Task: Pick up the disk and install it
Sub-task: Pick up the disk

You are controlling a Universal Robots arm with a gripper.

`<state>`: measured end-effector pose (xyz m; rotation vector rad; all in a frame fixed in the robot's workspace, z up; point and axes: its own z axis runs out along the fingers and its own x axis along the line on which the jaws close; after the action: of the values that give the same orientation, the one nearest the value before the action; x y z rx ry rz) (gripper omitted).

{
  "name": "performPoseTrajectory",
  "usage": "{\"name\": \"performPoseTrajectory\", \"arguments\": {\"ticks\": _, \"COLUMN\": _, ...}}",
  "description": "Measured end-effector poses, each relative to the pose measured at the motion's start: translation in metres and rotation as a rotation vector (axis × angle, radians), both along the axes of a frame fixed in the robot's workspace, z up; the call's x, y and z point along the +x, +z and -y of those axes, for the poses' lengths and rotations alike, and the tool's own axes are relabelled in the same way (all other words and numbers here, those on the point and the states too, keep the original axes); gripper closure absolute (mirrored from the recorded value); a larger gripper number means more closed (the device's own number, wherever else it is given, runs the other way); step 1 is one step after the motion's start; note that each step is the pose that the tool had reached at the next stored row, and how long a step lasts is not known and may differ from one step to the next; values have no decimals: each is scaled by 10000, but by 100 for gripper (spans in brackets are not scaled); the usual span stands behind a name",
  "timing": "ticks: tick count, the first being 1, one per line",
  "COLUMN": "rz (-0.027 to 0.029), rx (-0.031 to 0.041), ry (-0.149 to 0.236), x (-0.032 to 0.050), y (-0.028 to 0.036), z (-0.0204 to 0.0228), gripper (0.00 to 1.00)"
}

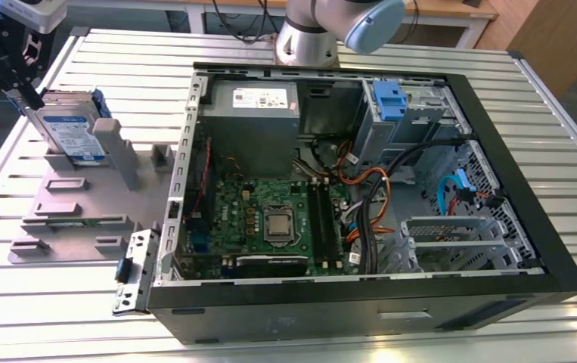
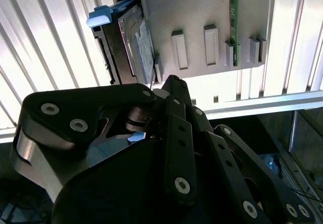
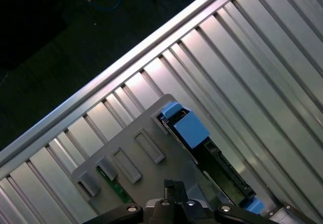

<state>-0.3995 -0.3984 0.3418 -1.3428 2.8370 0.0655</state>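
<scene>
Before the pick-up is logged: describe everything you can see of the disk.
The disk is a flat, rectangular, silver, metal-looking drive with a white-and-blue label on its broad face and a blue plastic bracket along its edges. It stands on edge, roughly upright, in a slot of the grey holder on the slatted table, to the exterior view's left of the open computer case. The tool is right at its upper corner; contact cannot be judged. It is not yet installed.

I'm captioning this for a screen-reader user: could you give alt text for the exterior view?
The gripper hangs close by the top of the disk, which stands on edge in a grey holder on a slatted table. To the exterior view's right lies an open computer case.
</scene>
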Motion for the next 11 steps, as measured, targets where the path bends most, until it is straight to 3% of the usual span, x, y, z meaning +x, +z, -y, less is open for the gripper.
{"name": "performPoseTrajectory", "arguments": {"ticks": 11, "rz": 0, "rx": -2, "ry": 62, "x": 0, "y": 0, "z": 0, "gripper": 89}}
